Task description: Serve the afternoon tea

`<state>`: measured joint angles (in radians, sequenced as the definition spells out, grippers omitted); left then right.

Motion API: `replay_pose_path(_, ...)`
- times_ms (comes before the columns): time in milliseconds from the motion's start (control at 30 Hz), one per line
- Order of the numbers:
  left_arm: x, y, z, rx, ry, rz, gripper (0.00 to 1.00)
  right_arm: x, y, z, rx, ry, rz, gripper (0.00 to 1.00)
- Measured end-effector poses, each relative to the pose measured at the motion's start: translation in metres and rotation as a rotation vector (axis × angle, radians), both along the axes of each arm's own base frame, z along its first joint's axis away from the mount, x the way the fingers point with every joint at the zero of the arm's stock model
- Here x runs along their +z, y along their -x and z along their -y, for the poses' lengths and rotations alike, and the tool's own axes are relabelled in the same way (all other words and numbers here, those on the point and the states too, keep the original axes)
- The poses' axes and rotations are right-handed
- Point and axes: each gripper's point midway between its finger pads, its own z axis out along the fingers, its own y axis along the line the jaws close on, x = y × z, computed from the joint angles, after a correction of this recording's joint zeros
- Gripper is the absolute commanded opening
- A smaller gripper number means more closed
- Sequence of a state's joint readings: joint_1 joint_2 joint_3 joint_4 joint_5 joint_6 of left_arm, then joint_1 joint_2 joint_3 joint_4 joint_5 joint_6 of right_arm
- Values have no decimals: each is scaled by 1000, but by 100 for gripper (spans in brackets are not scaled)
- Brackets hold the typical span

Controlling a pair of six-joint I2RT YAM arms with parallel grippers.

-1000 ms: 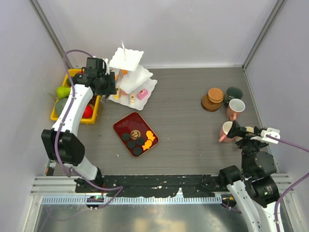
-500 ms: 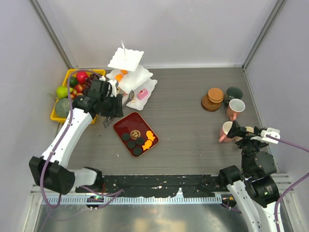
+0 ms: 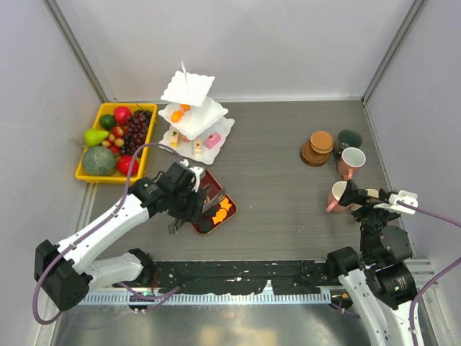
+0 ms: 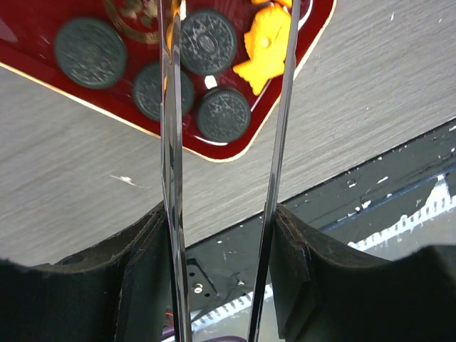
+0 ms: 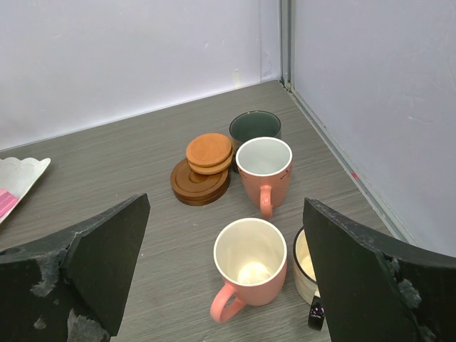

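Note:
My left gripper (image 3: 189,207) holds the metal tongs (image 4: 171,142), whose two blades run forward between its fingers and stand apart. The tong tips hang over the red tray (image 4: 306,21), which carries black round pastries (image 4: 207,41) and orange pastries (image 4: 262,53). The white three-tier stand (image 3: 189,115) at the back left carries orange pastries (image 3: 178,114) and pink and cream pastries (image 3: 212,139). My right gripper (image 5: 226,203) is open high above a pink mug (image 5: 251,263). A second pink mug (image 5: 263,167), a green mug (image 5: 254,125), a beige mug (image 5: 306,267) and stacked brown coasters (image 5: 203,174) surround it.
A yellow tray (image 3: 101,108) of fruit sits at the far left beside the stand. The right wall stands close behind the mugs. The black base rail (image 3: 245,270) runs along the near edge just in front of the red tray.
My left arm has swung from the stand and fruit tray toward the near edge, carrying the tongs over the red tray. The right arm has not moved.

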<state>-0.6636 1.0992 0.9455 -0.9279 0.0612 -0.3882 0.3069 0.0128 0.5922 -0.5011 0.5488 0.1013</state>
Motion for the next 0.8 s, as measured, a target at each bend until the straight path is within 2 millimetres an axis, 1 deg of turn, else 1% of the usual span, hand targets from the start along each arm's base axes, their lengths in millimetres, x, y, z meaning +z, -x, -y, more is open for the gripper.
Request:
replay_pose_path(100,-14,13,3,0,1,-44,56,0,0,0,0,0,0,95)
replay_pose_path(267,-26,17,6,31,21,-76,54,0,0,0,0,1,-1,95)
replay_pose_path(600,-29,13,21,31,71,-101,49,0,0,0,0,1,-1,95)
replay_pose_path(800,-37,15,21,32,60,-125,49,0,0,0,0,2,-1,95)
